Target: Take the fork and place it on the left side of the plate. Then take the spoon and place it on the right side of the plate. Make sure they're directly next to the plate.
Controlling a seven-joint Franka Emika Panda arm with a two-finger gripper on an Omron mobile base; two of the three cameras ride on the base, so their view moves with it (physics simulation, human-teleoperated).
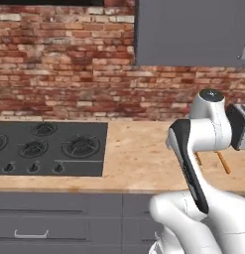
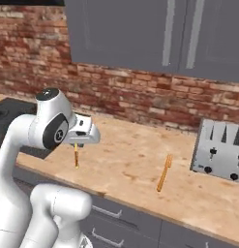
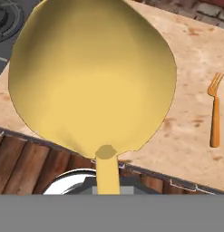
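Up close, spoon (image 3: 93,77) bowl across the hand view's centre, handle running down to the bottom edge, fingers pinching that handle, gripper (image 2: 77,144) mid-left in the right base view, fork (image 2: 164,173) lying lower right of centre on the counter (image 2: 130,155).

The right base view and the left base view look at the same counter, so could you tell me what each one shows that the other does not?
The right base view alone shows most of the toaster and the whole fork lying flat. The left base view alone shows most of the stove with its burners and knobs. Both show the wooden counter, the brick wall, grey cabinets, and the spoon hanging upright from the shut gripper.
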